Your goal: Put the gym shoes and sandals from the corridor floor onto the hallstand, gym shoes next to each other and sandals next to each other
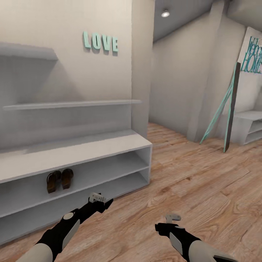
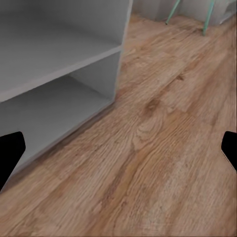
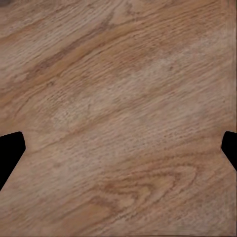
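Head view, both arms: left gripper (image 1: 97, 198) and right gripper (image 1: 173, 218) hang low over the corridor floor (image 1: 203, 189), nothing in either; from here I can't judge how wide the fingers stand.
Head view, sandals: two brown sandals (image 1: 59, 180) sit side by side on the upper shelf bay of the hallstand (image 1: 83, 151), just beyond and a little left of the left gripper.
Head view, gym shoes: I can't spot them from where I stand; likely the robot must turn and search the floor.
Head view, far right: a second white bench (image 1: 251, 129) stands well off beyond the right gripper, beside a leaning board; I'd say that is not the rack to use.
Left wrist view: dark fingertips (image 2: 10, 153) spread to both edges, so the jaws are wide; the hallstand's end and lower bay (image 2: 59, 108) lie ahead, bare planks (image 2: 158, 148) beside.
Right wrist view: fingertips (image 3: 10, 150) likewise far apart, wide and empty, with wood grain (image 3: 118, 118) under them.
Doing it well: keep both grippers wide while hunting, and leave room beside the sandals undisturbed.
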Controlling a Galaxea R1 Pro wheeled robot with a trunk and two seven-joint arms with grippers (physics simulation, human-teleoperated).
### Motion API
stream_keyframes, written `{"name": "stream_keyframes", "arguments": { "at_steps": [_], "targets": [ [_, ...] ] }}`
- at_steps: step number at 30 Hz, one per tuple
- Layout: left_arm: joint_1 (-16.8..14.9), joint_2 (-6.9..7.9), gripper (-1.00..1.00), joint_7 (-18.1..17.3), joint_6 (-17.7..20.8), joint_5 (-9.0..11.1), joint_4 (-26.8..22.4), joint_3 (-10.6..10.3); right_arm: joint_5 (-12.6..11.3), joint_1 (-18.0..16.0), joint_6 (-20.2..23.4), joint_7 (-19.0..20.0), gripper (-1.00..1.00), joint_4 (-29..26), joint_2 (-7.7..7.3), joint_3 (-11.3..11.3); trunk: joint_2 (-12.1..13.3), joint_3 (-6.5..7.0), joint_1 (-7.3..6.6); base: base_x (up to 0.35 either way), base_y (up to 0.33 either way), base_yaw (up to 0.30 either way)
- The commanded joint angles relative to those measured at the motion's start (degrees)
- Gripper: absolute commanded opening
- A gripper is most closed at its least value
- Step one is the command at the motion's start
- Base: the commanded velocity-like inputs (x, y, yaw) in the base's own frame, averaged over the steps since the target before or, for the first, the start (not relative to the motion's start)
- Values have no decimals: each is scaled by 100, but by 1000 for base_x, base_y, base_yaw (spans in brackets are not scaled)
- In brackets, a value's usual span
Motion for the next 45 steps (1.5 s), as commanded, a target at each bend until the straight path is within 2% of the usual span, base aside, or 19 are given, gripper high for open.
{"name": "stream_keyframes", "arguments": {
  "at_steps": [1, 23, 31, 45],
  "targets": [
    [-4, 9, 100, 7, -27, 39, 2, -38, 60, -2, 23, -7, 100, -7, 4, -48, -2, -5, -1, 0, -7, -298],
    [-4, 9, 100, 9, -27, 39, 2, -38, 60, -2, 23, -7, 100, -7, 4, -48, -2, -5, -1, 5, -1, -300],
    [-4, 9, 100, 9, -27, 39, 2, -38, 60, -2, 23, -7, 100, -7, 4, -48, -2, -5, -1, 225, -191, -298],
    [-4, 9, 100, 10, -27, 39, 2, -38, 60, -2, 23, -7, 100, -7, 4, -48, -2, -23, -1, 251, -222, -145]
  ]
}}
